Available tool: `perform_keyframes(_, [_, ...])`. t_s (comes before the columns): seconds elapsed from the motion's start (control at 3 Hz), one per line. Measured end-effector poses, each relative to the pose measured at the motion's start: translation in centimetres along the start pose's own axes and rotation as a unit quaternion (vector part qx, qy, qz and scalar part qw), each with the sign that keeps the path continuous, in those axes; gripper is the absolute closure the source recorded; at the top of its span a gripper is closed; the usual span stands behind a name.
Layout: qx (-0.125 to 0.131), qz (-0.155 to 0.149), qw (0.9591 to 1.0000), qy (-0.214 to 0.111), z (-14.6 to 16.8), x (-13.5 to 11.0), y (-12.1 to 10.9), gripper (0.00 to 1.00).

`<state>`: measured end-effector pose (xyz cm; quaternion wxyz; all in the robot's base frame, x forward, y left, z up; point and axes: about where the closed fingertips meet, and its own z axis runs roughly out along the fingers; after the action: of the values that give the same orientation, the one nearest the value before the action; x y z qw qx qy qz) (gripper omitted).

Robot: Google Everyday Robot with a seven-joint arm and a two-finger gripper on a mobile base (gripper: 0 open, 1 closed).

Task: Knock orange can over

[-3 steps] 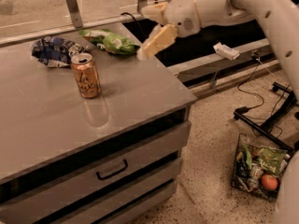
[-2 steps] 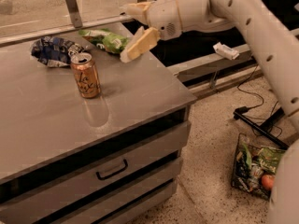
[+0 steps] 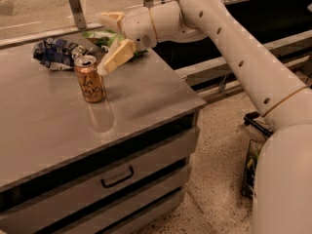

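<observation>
Beside the upright orange can (image 3: 90, 80) | hand (image 3: 102, 44) spread wide, holding nothing

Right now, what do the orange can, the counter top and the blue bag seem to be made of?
The orange can: likely aluminium, glossy copper-orange print, bare silver rim with pull tab. The counter top: seemingly brushed steel, dull grey, faintly mirroring the can. The blue bag: probably thin plastic film, shiny and crumpled. The gripper, open, hangs close beside the can's top.
</observation>
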<state>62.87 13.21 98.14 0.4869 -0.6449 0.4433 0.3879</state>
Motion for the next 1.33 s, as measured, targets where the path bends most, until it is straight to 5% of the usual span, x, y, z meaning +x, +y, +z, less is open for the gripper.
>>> perform_keyframes(0.33, [-0.028,0.022,0.9991,-0.021,2.9,1.0,0.3,0.00])
perform_keyframes(1.33, [-0.039,0.070,0.9936,-0.079,4.9,4.9,0.8,0.00])
